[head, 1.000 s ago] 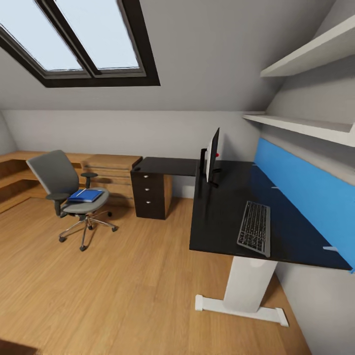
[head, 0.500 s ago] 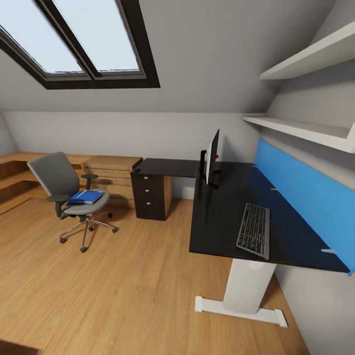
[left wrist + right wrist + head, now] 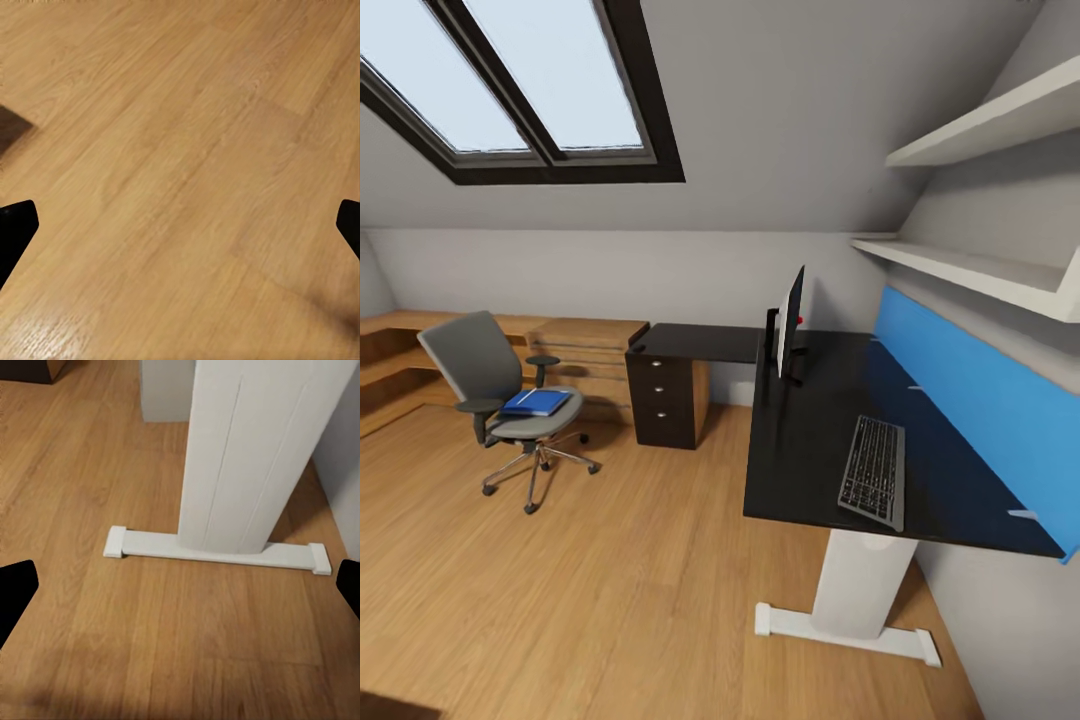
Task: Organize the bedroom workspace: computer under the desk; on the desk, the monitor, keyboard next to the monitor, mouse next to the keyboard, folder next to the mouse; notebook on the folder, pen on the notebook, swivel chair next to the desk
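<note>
Beyond the near end of the table (image 3: 810, 440), well off to the robot's left and across a stretch of wooden floor (image 3: 610, 580), the swivel chair (image 3: 500, 395) is seen standing apart from the table, with the blue folder (image 3: 536, 402) lying flat on its seat. A thin pale line, possibly the pen, is made out on the folder, but it is too small to be told for certain. On the table, the monitor (image 3: 791, 320) is seen edge-on toward the far end, and the keyboard (image 3: 876, 471) lies nearer the robot, its long axis running along the table's length, well apart from the monitor. No mouse can be made out on the black top. The folder is judged to be the thing the coming move turns on: it lies away from the table on the robot's left side, so the left arm would be the nearer one once the chair is approached. The left gripper (image 3: 180, 225) is held low and pointed down at bare floor, its dark fingers (image 3: 15, 229) spread wide at the edges of the wrist view and holding nothing. The right gripper (image 3: 180, 585) is likewise lowered, released and carrying nothing, its fingers (image 3: 15, 592) parted toward the table's white pedestal leg (image 3: 240, 457) and foot.
</note>
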`<state>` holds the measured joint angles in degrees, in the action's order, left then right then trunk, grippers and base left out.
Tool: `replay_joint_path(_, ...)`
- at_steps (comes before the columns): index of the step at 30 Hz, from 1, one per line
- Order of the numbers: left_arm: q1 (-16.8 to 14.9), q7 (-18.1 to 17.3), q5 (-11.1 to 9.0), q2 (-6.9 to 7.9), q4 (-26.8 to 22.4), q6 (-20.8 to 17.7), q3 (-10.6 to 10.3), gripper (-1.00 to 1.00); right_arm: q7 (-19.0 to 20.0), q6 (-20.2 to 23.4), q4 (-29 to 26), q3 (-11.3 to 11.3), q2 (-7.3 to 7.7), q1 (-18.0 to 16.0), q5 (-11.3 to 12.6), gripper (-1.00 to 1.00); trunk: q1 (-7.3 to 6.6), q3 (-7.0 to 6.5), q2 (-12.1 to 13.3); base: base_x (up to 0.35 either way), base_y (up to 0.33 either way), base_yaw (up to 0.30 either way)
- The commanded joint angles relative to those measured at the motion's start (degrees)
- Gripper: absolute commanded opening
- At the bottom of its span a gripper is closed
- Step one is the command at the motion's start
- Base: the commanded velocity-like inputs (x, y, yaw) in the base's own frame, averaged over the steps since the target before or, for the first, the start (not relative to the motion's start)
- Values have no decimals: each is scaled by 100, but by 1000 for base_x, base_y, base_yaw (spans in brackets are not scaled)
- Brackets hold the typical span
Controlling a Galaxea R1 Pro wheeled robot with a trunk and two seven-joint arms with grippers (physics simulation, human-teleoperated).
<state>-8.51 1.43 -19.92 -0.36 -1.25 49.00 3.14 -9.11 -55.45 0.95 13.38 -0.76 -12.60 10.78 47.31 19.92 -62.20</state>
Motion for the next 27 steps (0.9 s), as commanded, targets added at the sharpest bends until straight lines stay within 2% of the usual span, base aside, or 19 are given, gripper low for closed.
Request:
replay_joint_path(1, -3, 15, 32, -3, 2, 14, 29, 100, -21, -18, 10, 54, -8, -6, 39, 100, -23, -12, 37, 0, 0, 0)
replay_joint_path(27, -2, 15, 32, -1, 2, 13, 29, 100, -21, -18, 10, 55, -73, -6, 39, 100, -594, -479, 1080, 0, 0, 0)
